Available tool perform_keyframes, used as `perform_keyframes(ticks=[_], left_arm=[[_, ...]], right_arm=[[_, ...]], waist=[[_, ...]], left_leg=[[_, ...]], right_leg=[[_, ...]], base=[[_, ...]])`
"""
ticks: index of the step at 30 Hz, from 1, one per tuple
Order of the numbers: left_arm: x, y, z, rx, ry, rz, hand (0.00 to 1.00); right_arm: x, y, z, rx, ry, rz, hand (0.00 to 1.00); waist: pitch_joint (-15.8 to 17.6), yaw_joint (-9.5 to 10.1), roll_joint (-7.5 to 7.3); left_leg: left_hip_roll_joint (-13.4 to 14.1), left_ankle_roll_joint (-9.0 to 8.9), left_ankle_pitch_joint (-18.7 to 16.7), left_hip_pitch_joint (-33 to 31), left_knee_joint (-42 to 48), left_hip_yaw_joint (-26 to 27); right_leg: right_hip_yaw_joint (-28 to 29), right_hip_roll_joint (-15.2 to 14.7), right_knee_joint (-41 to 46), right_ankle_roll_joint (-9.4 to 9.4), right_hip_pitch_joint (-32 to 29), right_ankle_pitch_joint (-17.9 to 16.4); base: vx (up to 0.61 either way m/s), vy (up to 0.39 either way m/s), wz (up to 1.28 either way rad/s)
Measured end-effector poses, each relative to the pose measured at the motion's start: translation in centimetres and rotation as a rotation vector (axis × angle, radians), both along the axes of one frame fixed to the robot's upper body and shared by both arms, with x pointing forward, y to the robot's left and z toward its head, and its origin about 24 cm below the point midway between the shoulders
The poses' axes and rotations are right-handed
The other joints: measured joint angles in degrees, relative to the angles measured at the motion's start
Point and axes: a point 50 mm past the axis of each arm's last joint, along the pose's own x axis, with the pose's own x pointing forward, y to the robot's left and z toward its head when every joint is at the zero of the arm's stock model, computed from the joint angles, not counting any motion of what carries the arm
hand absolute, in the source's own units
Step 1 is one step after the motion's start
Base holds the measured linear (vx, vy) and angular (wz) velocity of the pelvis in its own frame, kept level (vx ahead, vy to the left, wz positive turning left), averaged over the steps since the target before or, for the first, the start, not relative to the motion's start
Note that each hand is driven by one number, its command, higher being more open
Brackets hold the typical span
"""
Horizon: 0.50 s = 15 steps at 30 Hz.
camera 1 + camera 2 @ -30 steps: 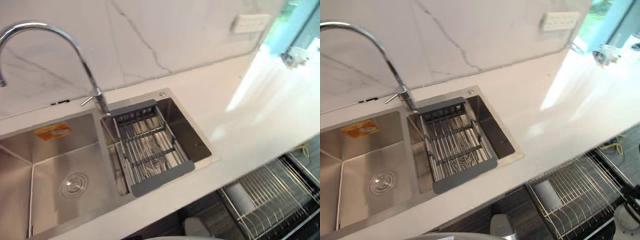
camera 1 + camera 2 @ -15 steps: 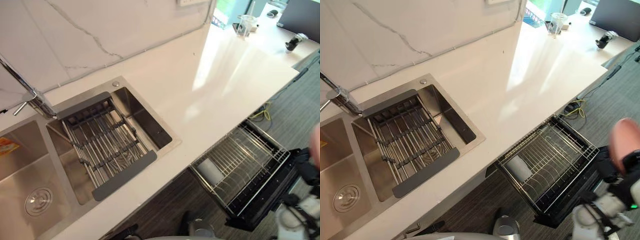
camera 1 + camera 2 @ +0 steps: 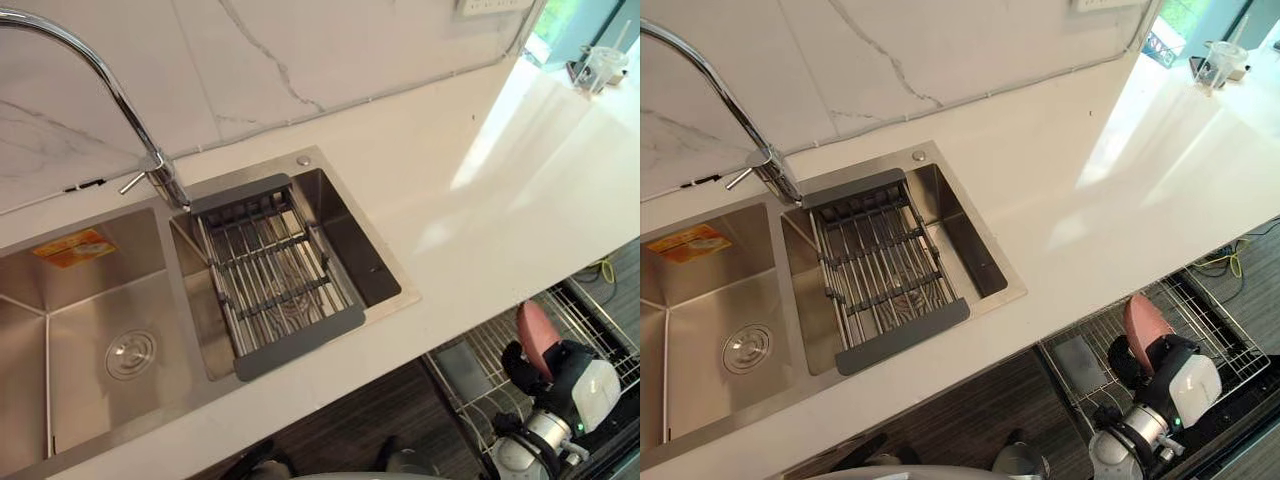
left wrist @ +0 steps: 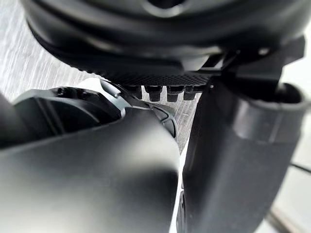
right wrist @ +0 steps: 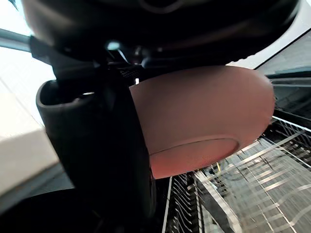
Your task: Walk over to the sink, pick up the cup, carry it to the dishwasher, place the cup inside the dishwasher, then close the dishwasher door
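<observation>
Since half a second ago the camera has swung back left. The stainless steel double sink (image 3: 90, 330), with its grey-framed wire drain rack (image 3: 280, 270), now reaches further into the frame, though still at the left.

Measured against the pulled-out wire dishwasher rack (image 3: 1218, 325) at lower right, the right hand (image 3: 1168, 362) has come down from higher up. We now see it over the wires. It is clamped round the terracotta-pink cup (image 3: 1147, 322), which is tilted and held above the rack.

The right wrist view gives us more than the eye views. The cup's round base ring faces outward, the thumb presses its side, and rack wires run beneath.

The left hand (image 4: 233, 155) shows close and dark in its wrist view, and its fingers are wide open.
</observation>
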Motion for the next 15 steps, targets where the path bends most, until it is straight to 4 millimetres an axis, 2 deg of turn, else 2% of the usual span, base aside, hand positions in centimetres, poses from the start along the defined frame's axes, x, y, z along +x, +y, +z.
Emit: perform_keyframes(ticks=[4,8,9,10,11,13,15], left_arm=[[0.0,-0.5,0.0,-0.041,0.006,0.020,1.00],[0.7,-0.8,0.2,-0.064,-0.018,0.013,1.00],[0.8,-1.0,0.2,-0.078,-0.026,0.008,1.00],[1.1,-1.4,0.3,-0.104,-0.042,0.001,1.00],[1.2,-1.6,0.3,-0.116,-0.050,-0.001,1.00],[1.7,-2.3,0.3,-0.149,-0.070,-0.010,1.00],[1.7,-2.6,0.3,-0.167,-0.071,-0.009,1.00]], right_arm=[[0.7,-0.8,-0.7,0.004,0.084,-0.017,0.00],[2.2,-2.7,0.2,-0.045,0.099,-0.002,0.00],[2.7,-3.4,0.6,-0.066,0.095,0.004,0.00],[3.5,-4.5,1.6,-0.105,0.083,0.004,0.00],[4.0,-5.0,2.0,-0.119,0.074,0.004,0.00],[4.9,-6.3,3.1,-0.132,0.053,-0.018,0.00],[5.3,-6.7,3.3,-0.140,0.061,-0.030,0.00]], waist=[[1.0,-0.01,1.69],[2.7,-0.07,3.20],[3.1,-0.10,3.81],[3.7,-0.13,5.17],[4.1,-0.22,5.80],[5.0,-0.31,8.07],[5.6,-0.33,9.13]], left_leg=[[-0.7,0.73,0.7,-1.0,-0.6,-1.6],[-1.2,1.29,1.4,-2.0,-0.6,-2.8],[-1.4,1.35,1.7,-2.5,-0.6,-3.1],[-1.7,1.61,2.1,-3.4,-0.6,-3.6],[-1.8,1.78,2.3,-3.7,-0.6,-3.8],[-2.0,1.90,3.4,-4.9,-0.8,-5.0],[-2.0,1.86,4.3,-5.1,-1.1,-5.3]], right_leg=[[-0.7,-0.3,-0.6,0.40,0.0,0.2],[-0.8,-0.8,-0.7,0.56,-0.3,0.4],[-0.8,-1.0,-0.7,0.58,-0.7,0.4],[-0.8,-1.2,-0.7,0.86,-1.3,0.6],[-0.8,-1.3,-0.7,0.95,-1.5,0.6],[-1.2,-1.5,-0.7,1.04,-2.2,0.8],[-1.4,-1.5,-0.6,1.00,-2.3,0.9]], base=[[-0.05,-0.009,0.18],[-0.08,-0.002,0.18],[-0.11,-0.002,0.18],[-0.09,-0.002,0.18],[-0.12,-0.005,0.19],[-0.11,-0.028,0.17],[-0.09,-0.044,0.10]])
